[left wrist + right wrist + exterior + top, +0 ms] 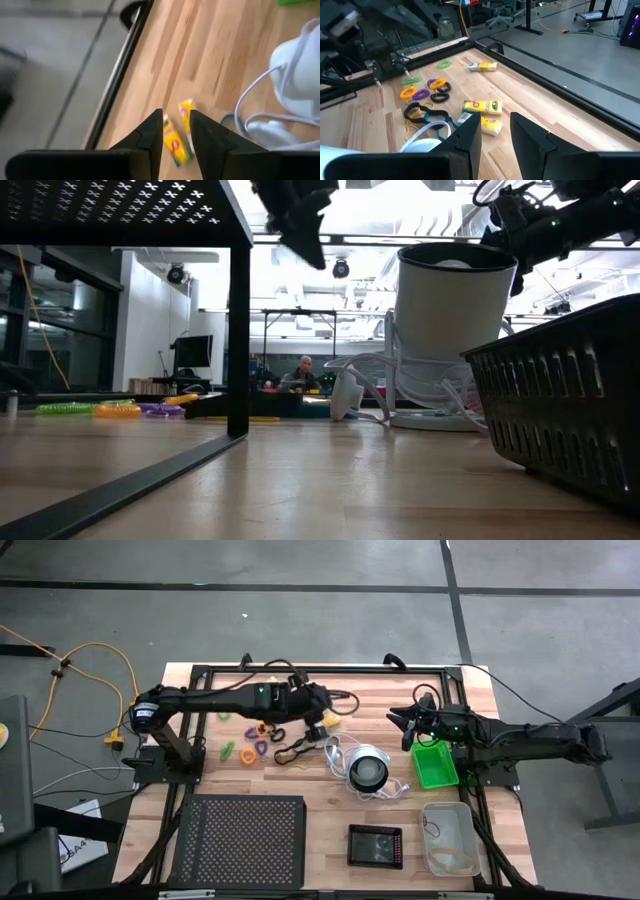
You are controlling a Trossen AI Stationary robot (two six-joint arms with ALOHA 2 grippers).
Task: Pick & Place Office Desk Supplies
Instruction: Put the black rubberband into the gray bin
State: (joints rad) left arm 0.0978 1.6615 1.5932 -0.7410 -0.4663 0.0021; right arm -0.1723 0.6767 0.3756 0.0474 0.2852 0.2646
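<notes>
The office desk supplies lie loose on the wooden table (330,815). Two yellow-and-white packs (172,142) show on the boards below my left gripper (175,116), which hangs open well above the table (305,235) and touches nothing. Green, purple, orange and brown loops (422,90) lie in a cluster on the left (247,745), beside dark and teal cords (425,116). Another pack (482,66) lies near the far edge. My right gripper (495,122) stands open in the air by the green tray's far end (408,725).
A round white-and-black object (367,771) with a white cord stands mid-table. The green tray (435,766) sits on the right, a clear tray (448,836) and a small black tray (375,845) near the front, and a large black perforated stand (240,838) at the front left.
</notes>
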